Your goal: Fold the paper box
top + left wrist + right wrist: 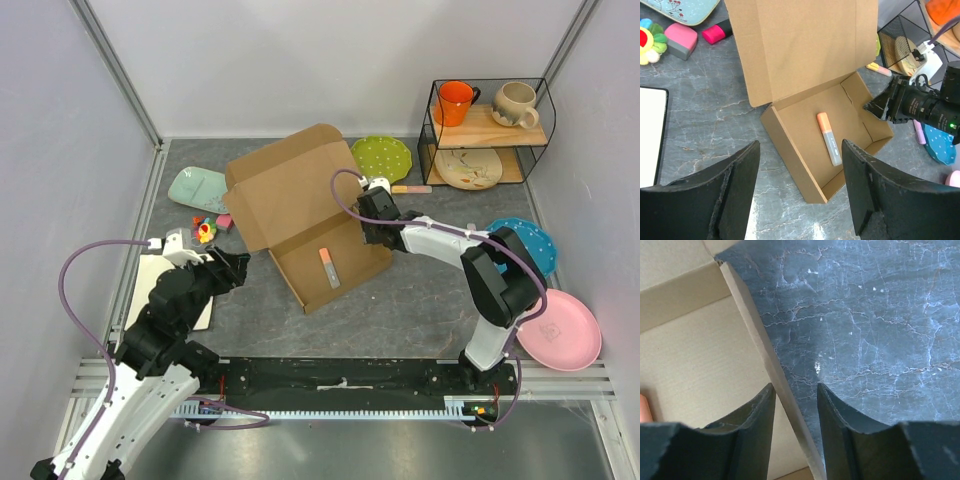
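The box's [300, 215] side wall [755, 335] was straddled, unclamped, by the open right claw [795, 395]. Its lid [285, 185] was raised toward ten o'clock. The left claw [800, 145], open and empty, was farther off.

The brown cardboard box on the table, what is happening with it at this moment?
Two robot arms are working on the paper box, whose lid flap stands open. The right gripper straddles the side wall nearest it, one finger on each side; whether it pinches is unclear. The left gripper is open, short of the box, touching nothing. An orange and grey marker lies inside.
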`<move>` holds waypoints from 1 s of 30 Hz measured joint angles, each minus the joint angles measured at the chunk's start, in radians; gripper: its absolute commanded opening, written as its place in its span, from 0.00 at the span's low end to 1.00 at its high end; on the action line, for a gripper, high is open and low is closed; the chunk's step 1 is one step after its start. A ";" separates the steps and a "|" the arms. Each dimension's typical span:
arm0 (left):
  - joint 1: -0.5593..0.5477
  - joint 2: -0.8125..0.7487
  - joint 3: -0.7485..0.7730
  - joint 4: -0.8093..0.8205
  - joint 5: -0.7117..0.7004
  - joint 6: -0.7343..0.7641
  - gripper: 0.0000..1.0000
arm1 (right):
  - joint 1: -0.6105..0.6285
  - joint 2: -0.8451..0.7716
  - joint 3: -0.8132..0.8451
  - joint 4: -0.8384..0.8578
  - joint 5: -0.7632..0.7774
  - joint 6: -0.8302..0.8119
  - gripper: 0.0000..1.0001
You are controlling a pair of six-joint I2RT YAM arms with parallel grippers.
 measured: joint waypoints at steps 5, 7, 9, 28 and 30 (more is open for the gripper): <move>0.000 0.005 0.001 -0.007 -0.014 0.008 0.73 | 0.000 -0.017 -0.064 0.077 -0.001 0.020 0.20; 0.000 0.016 0.002 -0.005 -0.018 0.013 0.73 | 0.000 -0.055 -0.114 0.095 -0.001 0.026 0.17; 0.000 0.035 0.002 -0.004 -0.021 0.017 0.73 | 0.000 -0.087 -0.159 0.100 0.001 0.036 0.16; 0.019 0.555 0.187 0.261 0.003 0.266 0.84 | 0.042 -0.362 -0.436 0.093 0.039 0.095 0.17; 0.063 0.666 0.276 0.259 0.075 0.303 0.85 | 0.042 -0.369 -0.442 0.092 0.032 0.106 0.18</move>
